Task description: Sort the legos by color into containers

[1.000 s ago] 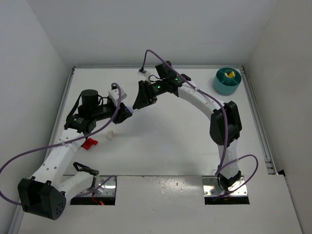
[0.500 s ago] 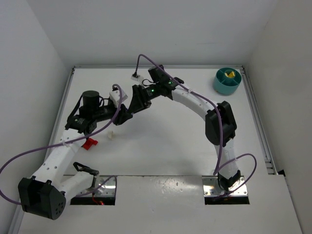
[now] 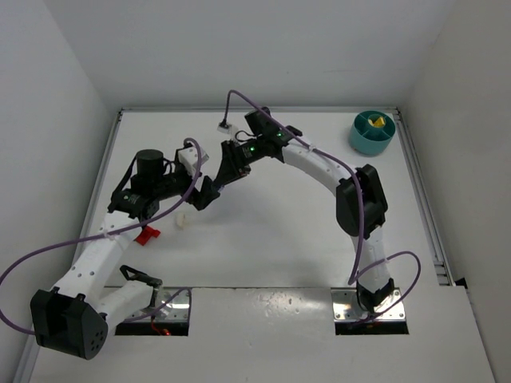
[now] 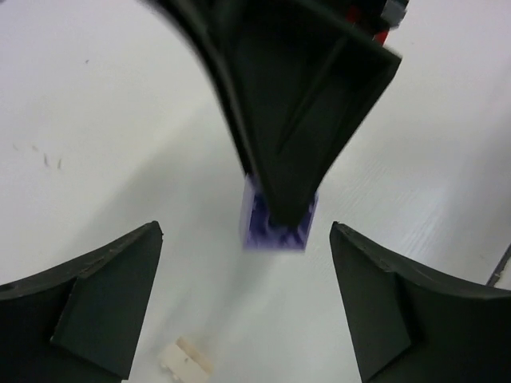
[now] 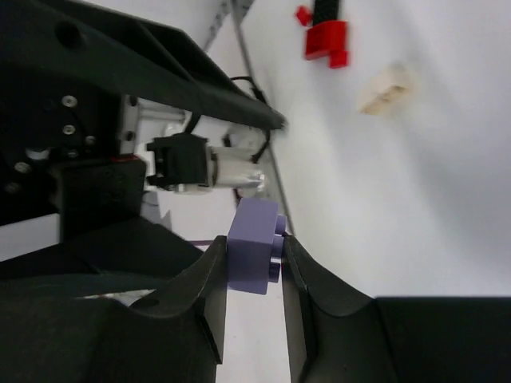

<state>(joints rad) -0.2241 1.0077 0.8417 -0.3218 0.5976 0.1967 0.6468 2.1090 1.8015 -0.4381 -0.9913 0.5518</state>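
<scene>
Handover at mid-table: we are pinching the pale purple brick [image 5: 251, 239] in the right gripper [image 5: 254, 267], between the wide-spread jaws of the empty left gripper [image 4: 243, 239]. We are advising a firm squeeze and a straight lift clear before swinging toward the teal dish [image 3: 371, 132], which sits well apart at the far right corner.

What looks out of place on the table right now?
A red brick and a cream brick lie loose near the left arm, far from the teal dish. The right end effector grips a purple brick.
</scene>
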